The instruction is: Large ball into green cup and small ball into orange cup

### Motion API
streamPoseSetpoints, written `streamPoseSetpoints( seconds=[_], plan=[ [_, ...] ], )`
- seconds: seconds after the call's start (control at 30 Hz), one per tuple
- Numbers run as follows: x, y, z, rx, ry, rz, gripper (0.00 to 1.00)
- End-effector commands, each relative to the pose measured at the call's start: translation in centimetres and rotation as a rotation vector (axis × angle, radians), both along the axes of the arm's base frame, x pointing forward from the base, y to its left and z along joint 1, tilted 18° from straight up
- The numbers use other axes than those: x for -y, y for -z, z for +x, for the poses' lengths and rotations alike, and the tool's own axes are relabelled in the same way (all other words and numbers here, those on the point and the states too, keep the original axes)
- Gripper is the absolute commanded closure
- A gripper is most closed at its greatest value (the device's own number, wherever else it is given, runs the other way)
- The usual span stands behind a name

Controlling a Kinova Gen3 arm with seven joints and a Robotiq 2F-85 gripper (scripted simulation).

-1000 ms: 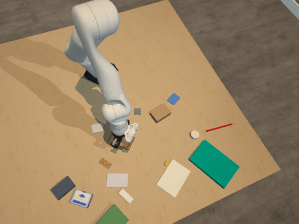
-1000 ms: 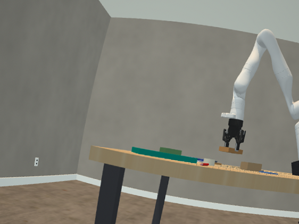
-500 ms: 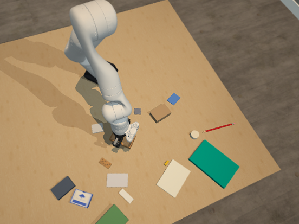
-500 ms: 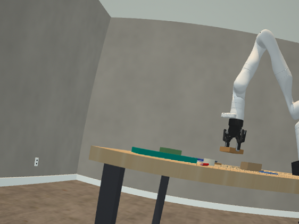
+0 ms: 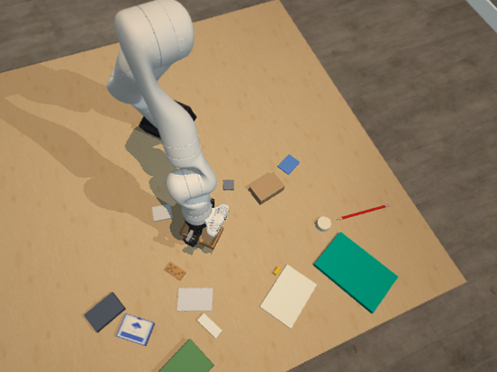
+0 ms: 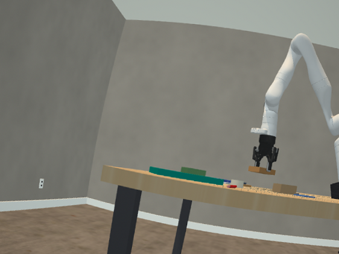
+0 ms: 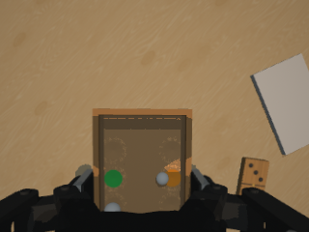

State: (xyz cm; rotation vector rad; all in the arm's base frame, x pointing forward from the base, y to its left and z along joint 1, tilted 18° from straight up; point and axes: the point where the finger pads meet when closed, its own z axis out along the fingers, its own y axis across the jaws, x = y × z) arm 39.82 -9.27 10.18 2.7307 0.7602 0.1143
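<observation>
My gripper [image 5: 192, 237] [image 6: 264, 165] [image 7: 142, 182] is shut on the covered wooden puzzle [image 5: 213, 241] [image 6: 261, 170] [image 7: 142, 140], gripping its two long sides and holding it about level, a little above the table [image 5: 47, 225] [image 6: 187, 190]. In the wrist view the green cup [image 7: 113, 178] is at the left and the orange cup [image 7: 174, 178] at the right. One grey ball rests against the orange cup's left edge. Another grey ball lies below the green cup, partly hidden by the gripper body. I cannot tell which ball is the larger.
A domino [image 7: 254, 174] [image 5: 175, 270] and a grey card [image 7: 285, 106] [image 5: 161, 212] lie on the table near the puzzle. Farther off are a brown box [image 5: 266, 186] [image 6: 284, 188], a teal book [image 5: 355, 271] [image 6: 186, 175], a cream sheet [image 5: 288, 294] and a red pencil [image 5: 362, 212].
</observation>
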Motion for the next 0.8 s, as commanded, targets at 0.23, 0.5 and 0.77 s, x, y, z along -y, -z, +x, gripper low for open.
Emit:
streamPoseSetpoints(
  seconds=[0.23,0.5,0.77],
  plan=[
    [-0.37,0.05,0.04,-0.007,-0.004,-0.020,0.28],
    [-0.35,0.05,0.01,0.010,-0.010,-0.012,0.28],
    [-0.31,0.03,0.05,-0.014,-0.008,0.012,0.28]
  ],
)
